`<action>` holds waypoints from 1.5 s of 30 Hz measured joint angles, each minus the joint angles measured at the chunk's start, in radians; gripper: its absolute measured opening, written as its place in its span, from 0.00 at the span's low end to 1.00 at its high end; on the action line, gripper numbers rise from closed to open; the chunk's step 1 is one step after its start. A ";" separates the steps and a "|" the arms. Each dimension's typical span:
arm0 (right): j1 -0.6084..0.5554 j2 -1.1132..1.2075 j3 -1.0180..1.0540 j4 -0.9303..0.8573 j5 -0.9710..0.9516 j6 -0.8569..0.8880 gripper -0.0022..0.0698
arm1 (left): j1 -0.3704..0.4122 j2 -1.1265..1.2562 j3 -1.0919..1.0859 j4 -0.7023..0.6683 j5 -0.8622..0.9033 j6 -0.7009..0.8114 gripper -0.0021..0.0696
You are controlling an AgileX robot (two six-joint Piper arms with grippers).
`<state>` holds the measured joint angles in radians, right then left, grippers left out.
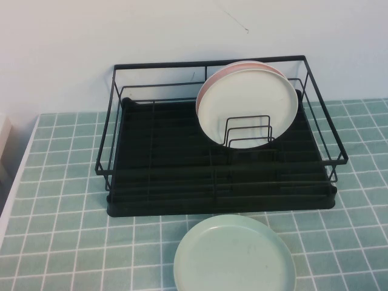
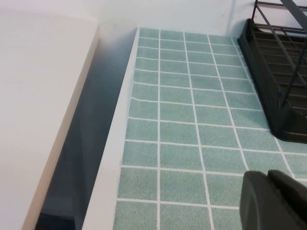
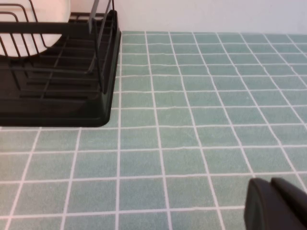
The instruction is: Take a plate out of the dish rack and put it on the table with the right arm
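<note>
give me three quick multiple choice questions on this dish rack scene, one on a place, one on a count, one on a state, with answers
1. Where is the mint-green plate?
A. inside the dish rack
B. flat on the table in front of the dish rack
C. leaning on the wall

2. How many plates stand in the dish rack?
A. one
B. two
C. four

3. How does the white plate sit?
A. upright on edge in the wire dividers
C. face down on the tray base
B. flat on the table

Answers:
1. B, it lies on the table tiles at the rack's near side.
2. B, the white plate with a pink plate right behind it.
3. A, it stands on edge among the dividers.

The left pincer and right pincer each hang low over bare tiles beside the rack, holding nothing.
</note>
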<state>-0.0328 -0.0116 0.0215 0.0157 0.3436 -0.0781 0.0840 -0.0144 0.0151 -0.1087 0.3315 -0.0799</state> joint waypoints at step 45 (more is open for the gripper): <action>0.000 0.000 0.007 0.956 0.012 -0.281 0.03 | 0.000 0.000 0.000 0.000 0.000 0.000 0.02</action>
<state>-0.0328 -0.0116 0.0287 0.9718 0.3554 -0.3594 0.0840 -0.0144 0.0151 -0.1087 0.3315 -0.0799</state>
